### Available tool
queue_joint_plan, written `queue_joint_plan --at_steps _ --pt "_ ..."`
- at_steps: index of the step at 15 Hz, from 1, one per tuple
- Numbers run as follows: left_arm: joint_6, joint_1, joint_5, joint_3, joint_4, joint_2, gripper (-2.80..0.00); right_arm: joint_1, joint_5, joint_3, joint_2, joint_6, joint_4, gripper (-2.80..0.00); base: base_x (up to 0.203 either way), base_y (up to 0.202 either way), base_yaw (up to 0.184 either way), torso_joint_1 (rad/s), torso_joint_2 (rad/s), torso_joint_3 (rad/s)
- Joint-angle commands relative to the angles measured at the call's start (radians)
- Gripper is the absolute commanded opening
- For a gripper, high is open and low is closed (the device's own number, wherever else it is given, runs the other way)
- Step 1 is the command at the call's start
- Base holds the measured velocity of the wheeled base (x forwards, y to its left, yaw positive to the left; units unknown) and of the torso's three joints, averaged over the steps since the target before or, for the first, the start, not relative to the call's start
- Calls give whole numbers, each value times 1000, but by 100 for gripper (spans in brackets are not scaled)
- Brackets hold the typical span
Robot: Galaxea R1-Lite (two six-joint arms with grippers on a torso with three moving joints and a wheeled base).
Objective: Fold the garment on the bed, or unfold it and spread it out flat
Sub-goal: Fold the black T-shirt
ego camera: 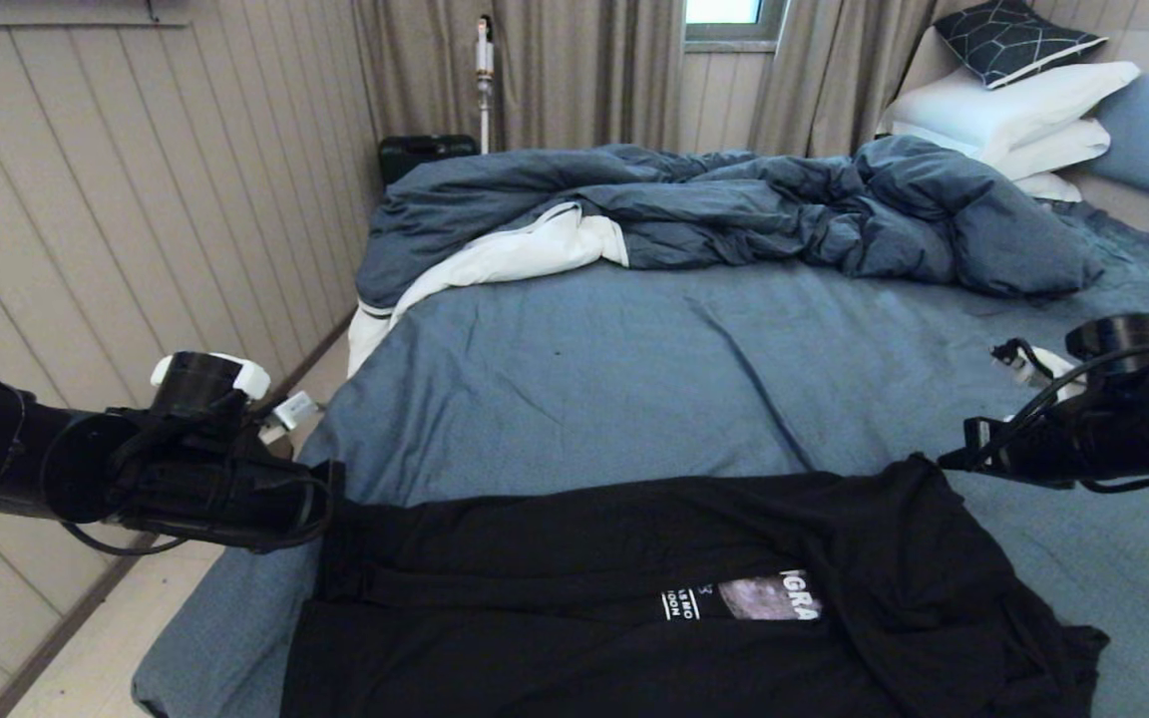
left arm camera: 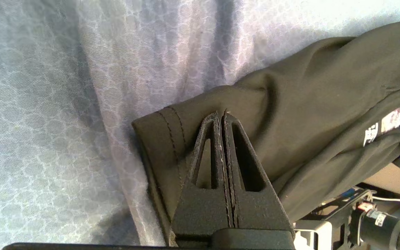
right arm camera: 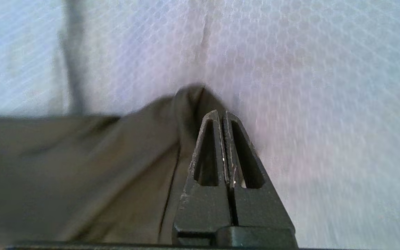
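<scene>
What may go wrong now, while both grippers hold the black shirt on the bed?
1. The right gripper seems to pinch only a small peak of the garment; it may slip out.
2. The left gripper grips near a hem; uneven pulling could bunch the already folded cloth further.

Dark blue duvet (ego camera: 734,204) with white lining bunched across far side of mattress. White pillows (ego camera: 1008,120) stacked at right, dark patterned cushion (ego camera: 1018,38) on top. Beige curtains (ego camera: 535,70) behind, stick vacuum (ego camera: 484,75) upright against them, black case (ego camera: 425,153) on floor beside it. Panelled wall (ego camera: 116,219) on left.
</scene>
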Motion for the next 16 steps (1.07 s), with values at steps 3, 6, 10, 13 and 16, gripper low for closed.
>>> queue_joint_plan --at_steps 3,6,10,13,16 --pt "0 0 4 16 0 -96 -280 -17 3 19 -168 -5 132 -280 0 0 0 0 0 0" --pt "5 0 77 52 1 -253 -280 -40 5 78 -256 -62 279 -280 0 0 0 0 0 0" --pt "4 2 200 77 -1 -276 -280 -39 5 163 -260 -151 289 -280 0 0 0 0 0 0" --pt "2 8 220 77 -1 -264 -280 -34 5 165 -258 -158 289 -280 0 0 0 0 0 0" --pt "4 19 221 83 -32 -250 -280 -33 -4 186 -268 -191 290 0 0 0 0 0 0 0"
